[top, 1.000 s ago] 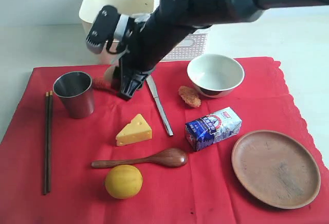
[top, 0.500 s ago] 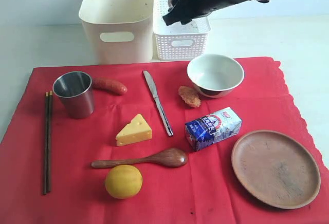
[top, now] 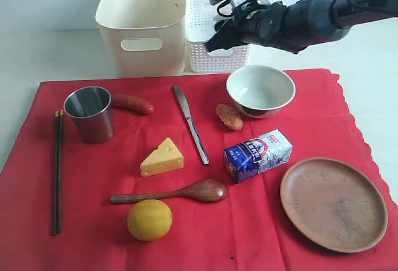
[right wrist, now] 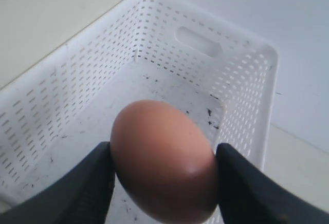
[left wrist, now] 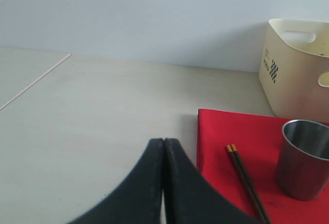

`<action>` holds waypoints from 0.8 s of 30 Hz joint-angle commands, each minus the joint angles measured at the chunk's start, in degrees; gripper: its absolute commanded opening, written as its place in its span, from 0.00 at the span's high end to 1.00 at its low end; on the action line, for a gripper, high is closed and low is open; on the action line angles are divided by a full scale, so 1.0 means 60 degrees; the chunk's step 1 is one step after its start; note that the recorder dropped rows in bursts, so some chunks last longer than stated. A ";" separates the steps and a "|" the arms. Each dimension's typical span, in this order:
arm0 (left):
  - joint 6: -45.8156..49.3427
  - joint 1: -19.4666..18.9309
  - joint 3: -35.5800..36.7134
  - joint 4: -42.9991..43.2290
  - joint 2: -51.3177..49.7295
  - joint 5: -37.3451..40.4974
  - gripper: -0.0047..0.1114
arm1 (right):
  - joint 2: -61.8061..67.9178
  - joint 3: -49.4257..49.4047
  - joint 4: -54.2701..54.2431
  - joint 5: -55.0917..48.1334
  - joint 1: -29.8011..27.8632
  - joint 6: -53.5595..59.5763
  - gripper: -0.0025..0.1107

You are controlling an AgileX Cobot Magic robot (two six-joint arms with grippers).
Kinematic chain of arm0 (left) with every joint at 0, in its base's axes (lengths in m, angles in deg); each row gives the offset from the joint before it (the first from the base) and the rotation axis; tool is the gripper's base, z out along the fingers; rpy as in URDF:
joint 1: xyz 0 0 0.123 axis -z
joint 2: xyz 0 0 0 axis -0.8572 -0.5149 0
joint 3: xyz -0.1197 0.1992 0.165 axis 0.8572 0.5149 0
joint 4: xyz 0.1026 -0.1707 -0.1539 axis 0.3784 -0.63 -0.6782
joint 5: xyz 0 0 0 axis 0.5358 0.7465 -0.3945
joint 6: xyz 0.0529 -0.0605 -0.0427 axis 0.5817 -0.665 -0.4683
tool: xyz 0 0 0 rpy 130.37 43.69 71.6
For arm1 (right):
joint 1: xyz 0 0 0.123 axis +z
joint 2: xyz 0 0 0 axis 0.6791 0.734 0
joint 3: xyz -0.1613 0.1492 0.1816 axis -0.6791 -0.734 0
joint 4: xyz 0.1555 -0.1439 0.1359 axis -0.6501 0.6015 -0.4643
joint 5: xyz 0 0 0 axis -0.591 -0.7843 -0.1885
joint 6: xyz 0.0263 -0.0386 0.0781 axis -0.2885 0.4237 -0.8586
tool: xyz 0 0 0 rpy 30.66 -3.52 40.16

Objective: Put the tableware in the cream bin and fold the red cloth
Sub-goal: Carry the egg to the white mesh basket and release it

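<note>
The red cloth (top: 93, 178) covers the table and carries the tableware. A steel cup (top: 91, 114) and dark chopsticks (top: 57, 171) lie at its left. The knife (top: 191, 124) and wooden spoon (top: 174, 193) are in the middle, the bowl (top: 260, 89) at back right, the wooden plate (top: 333, 203) at front right. The cream bin (top: 143, 25) stands behind the cloth. My right gripper (right wrist: 163, 154) is shut on a brown egg (right wrist: 159, 131) above the white lattice basket (right wrist: 154, 75). My left gripper (left wrist: 163, 144) is shut and empty, over bare table beside the cloth's corner (left wrist: 221, 142).
Food lies among the tableware: a sausage (top: 132, 104), a cheese wedge (top: 163, 157), a lemon (top: 149, 219), a blue milk carton (top: 258, 155) and a fried piece (top: 229, 116). The white basket (top: 214, 56) stands right beside the cream bin.
The right arm has swung from low over the cloth near the sausage to the back, and now hangs over the white basket. The left gripper has not moved.
</note>
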 commanded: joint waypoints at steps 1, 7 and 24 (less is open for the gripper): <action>-0.0003 0.0070 -0.0001 -0.0066 0.0018 -0.0017 0.95 | 0.0050 0.0046 -0.0376 0.0373 -0.0004 -0.0016 0.98; -0.0003 0.0070 -0.0001 -0.0066 0.0018 -0.0017 0.95 | 0.0050 0.0046 -0.0551 0.0393 -0.0004 -0.0016 0.88; -0.0003 0.0070 -0.0001 -0.0066 0.0018 -0.0017 0.95 | -0.0104 0.0046 -0.0576 0.0268 -0.0004 -0.0016 0.45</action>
